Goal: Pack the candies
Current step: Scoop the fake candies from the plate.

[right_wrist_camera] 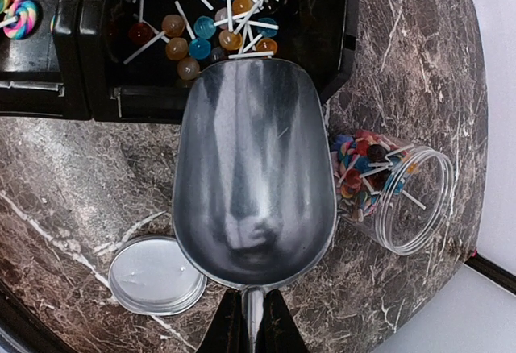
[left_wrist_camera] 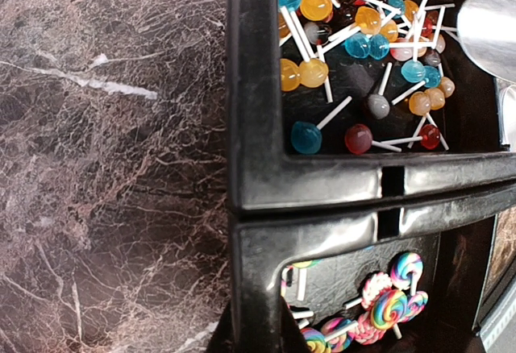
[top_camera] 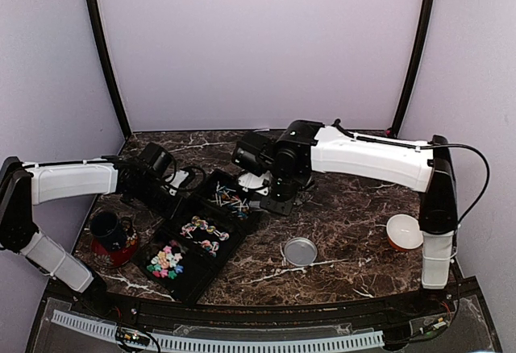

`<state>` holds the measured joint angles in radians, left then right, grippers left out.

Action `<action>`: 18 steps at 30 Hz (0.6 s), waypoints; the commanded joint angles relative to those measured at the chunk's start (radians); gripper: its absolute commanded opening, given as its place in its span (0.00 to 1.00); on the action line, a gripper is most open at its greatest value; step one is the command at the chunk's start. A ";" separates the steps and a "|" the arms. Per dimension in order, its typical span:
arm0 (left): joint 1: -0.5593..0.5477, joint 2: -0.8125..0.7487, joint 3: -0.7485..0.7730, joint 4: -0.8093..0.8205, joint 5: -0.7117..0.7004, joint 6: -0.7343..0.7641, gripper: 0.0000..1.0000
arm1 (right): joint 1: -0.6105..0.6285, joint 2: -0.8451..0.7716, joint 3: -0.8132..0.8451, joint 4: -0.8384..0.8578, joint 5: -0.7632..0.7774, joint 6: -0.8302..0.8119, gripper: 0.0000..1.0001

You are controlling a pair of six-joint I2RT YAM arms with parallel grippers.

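The candies are seen loose and mixed in colour in the nearest of the 3 compartments of the tray. A lid is laid flat on the table just right of the tray's near end. A mug on a red saucer is set just left of the tray, and an orange bowl is placed well to the tray's right.

The tray's middle compartment is filled with swirl lollipops. The tray's left wall is clamped by the left gripper, its fingers closed tight on the rim beside the divider between the middle and far compartments. Ball lollipops are held in the far compartment.

The scoop is gripped by its handle in the right gripper, whose fingers are nearly closed. The scoop is empty and is poised at the tray's far right edge, its lip over the far compartment. Just right of the scoop, beside the tray, a jar is laid on its side with lollipops inside.
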<state>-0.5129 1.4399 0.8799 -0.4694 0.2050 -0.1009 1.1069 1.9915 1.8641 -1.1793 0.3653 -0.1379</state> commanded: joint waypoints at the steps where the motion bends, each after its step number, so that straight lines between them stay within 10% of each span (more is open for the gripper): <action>1: -0.019 -0.030 0.043 0.015 -0.010 -0.003 0.00 | 0.019 0.064 0.073 -0.027 0.052 0.002 0.00; 18: -0.073 -0.061 0.041 0.029 -0.035 0.027 0.00 | 0.026 0.269 0.203 0.041 0.014 -0.026 0.00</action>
<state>-0.5743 1.4395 0.8799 -0.4961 0.1093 -0.0822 1.1263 2.2147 2.0510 -1.1801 0.4068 -0.1528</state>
